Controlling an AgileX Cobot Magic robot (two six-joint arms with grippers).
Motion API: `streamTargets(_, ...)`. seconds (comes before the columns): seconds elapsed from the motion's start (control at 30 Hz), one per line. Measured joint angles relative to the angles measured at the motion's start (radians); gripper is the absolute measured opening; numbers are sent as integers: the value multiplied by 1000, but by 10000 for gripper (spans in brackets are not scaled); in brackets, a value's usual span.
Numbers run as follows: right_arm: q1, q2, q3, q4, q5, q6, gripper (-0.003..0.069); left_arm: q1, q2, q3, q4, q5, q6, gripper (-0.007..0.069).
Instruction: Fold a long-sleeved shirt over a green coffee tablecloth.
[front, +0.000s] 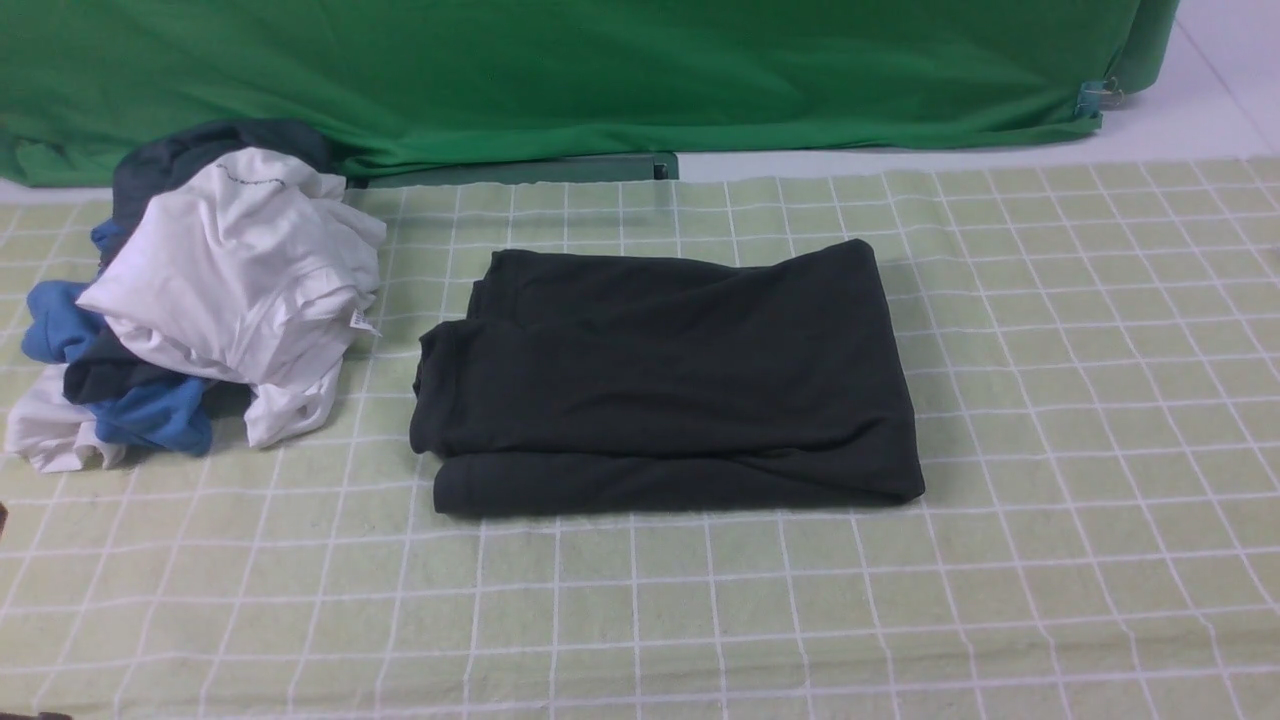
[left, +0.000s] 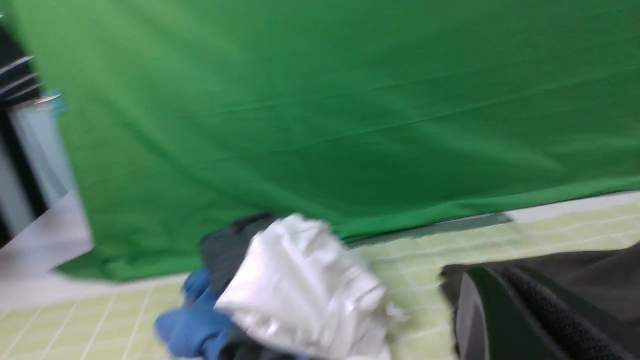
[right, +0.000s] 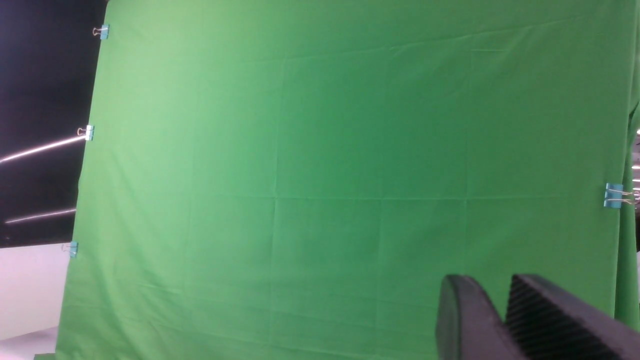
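The long-sleeved shirt lies folded into a dark rectangle in the middle of the green coffee tablecloth, with its chest print hidden. Neither arm shows in the front view. In the blurred left wrist view, my left gripper hangs in front of the shirt, fingers together with nothing between them. My right gripper faces the backdrop, well off the table. Its fingers are partly open and hold nothing.
A heap of white, blue and dark grey garments sits on the tablecloth left of the shirt. A plain vivid green backdrop hangs along the far edge, held by blue clips.
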Motion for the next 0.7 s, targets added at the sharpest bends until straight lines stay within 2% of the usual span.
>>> streamTargets(0.17, 0, 0, 1, 0, 0, 0, 153, 49, -4, 89, -7, 13, -3, 13)
streamTargets(0.37, 0, 0, 1, -1, 0, 0, 165, 49, -4, 92, -7, 95, -4, 14)
streamTargets(0.7, 0, 0, 1, -1, 0, 0, 186, 49, -4, 92, -47, 109, -4, 14)
